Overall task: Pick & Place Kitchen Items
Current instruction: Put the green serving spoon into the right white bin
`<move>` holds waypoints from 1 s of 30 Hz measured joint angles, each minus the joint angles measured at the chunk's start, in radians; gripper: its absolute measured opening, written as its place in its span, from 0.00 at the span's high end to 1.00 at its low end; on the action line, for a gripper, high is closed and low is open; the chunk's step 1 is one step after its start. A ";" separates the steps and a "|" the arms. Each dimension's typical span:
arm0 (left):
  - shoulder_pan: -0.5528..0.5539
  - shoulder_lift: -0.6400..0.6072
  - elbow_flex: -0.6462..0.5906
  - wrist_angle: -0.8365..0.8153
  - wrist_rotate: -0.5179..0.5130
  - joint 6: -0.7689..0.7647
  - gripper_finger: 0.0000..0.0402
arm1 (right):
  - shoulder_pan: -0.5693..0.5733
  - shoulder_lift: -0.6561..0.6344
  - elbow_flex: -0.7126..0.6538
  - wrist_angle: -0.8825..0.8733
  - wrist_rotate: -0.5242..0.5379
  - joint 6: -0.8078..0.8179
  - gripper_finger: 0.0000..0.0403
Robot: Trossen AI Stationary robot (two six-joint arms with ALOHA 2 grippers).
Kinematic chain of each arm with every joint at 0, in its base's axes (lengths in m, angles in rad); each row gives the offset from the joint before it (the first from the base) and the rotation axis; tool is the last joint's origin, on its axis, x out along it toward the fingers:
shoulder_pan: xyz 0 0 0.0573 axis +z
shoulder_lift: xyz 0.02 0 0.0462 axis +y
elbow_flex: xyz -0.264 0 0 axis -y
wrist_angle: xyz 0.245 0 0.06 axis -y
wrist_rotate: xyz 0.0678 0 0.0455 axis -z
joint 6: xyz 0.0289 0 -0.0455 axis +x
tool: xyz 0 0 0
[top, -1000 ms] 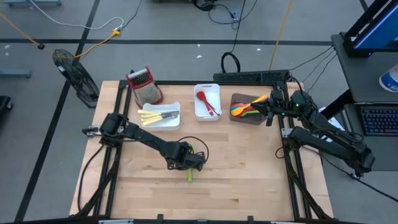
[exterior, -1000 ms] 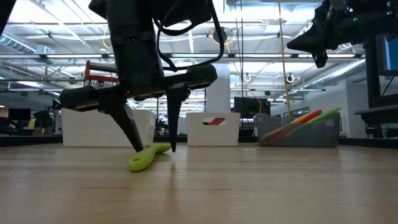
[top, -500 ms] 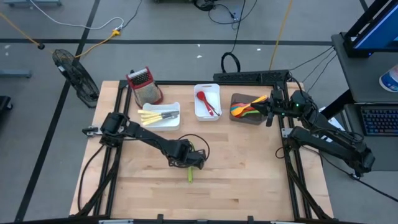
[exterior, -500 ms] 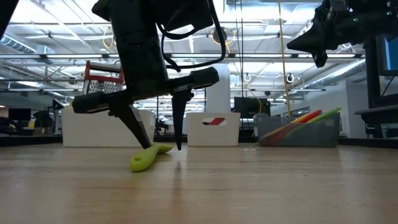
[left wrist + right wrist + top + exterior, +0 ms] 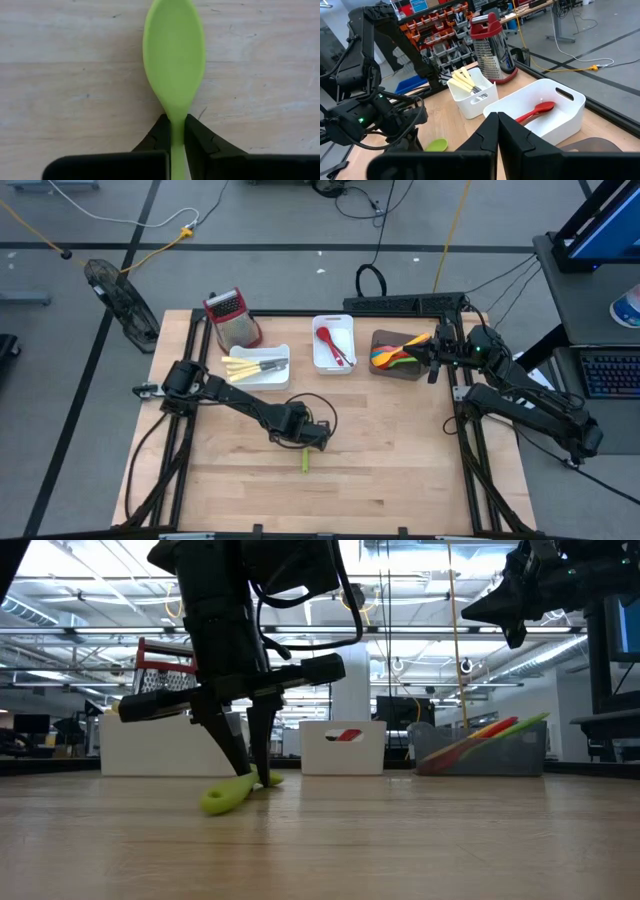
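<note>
1. Green spoon (image 5: 173, 55) lies flat on the bare wood of the table (image 5: 400, 470), near its middle, well short of the trays at the far side
2. The left gripper (image 5: 173, 131) has its fingers pinched on the spoon's thin neck, just behind the bowl; the low view shows the fingertips down at the wood
3. To do this step well, I would lift straight up before any sideways travel, since the neck is narrow and the spoon could pivot in so small a pinch
4. The right gripper (image 5: 497, 131) is closed on nothing and waits above the brown tray (image 5: 398, 369) at the far right
5. Room is generous: open wood all round the spoon, table edges well away
6. The path towards the white trays (image 5: 333, 363) looks free; the grater (image 5: 232, 319) stands off at the far left corner
</note>
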 joint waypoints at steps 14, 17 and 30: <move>-0.007 -0.069 -0.009 0.034 -0.023 0.115 0.96 | 0.000 0.000 0.000 0.002 0.000 0.000 1.00; 0.003 -0.109 -0.009 0.038 -0.041 0.130 0.96 | 0.000 0.000 0.000 0.002 0.001 0.000 1.00; 0.119 -0.284 -0.005 0.359 -0.085 0.343 0.96 | 0.000 0.000 0.000 0.002 0.001 -0.023 1.00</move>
